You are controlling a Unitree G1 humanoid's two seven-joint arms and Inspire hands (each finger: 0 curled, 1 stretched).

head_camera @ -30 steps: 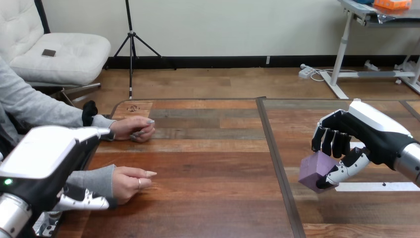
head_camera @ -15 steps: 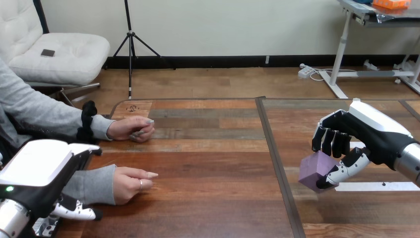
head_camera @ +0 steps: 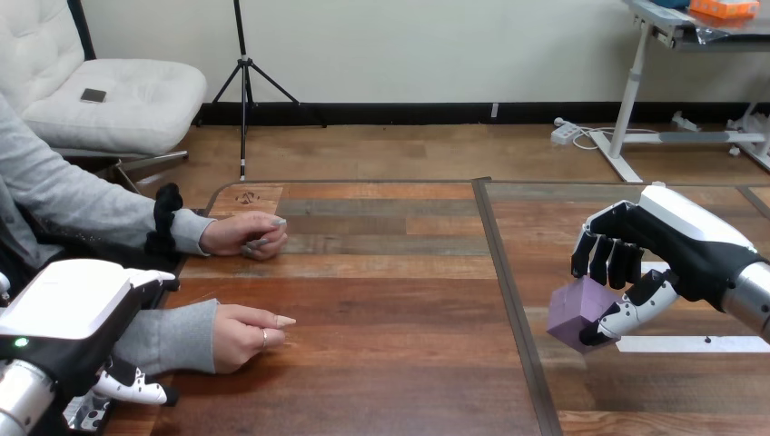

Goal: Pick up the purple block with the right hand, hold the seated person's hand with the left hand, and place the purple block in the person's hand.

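In the head view I take the dark seam (head_camera: 508,300) that runs across the table (head_camera: 390,381) as my mark. Just to the right of this seam, the right hand (head_camera: 667,245) has its fingers from above and its thumb from below clamped on the purple block (head_camera: 572,313). The block seems to hang a little above the wood, so I judge the picking up is done and the grip is kept tight only for carrying. Well to the left of the seam, the person's nearer hand (head_camera: 245,334) rests on the table, loosely curled with the palm down. I think it must be turned up before it can receive anything. The left hand (head_camera: 68,313) is further left, over and beside the grey sleeve of that arm. It is open, and does not grip the arm. It is placed there, I believe, to take the person's hand. The person's farther hand (head_camera: 245,234) lies also left of the seam, toward the far edge, and plays no part. The block has the whole seam to cross.
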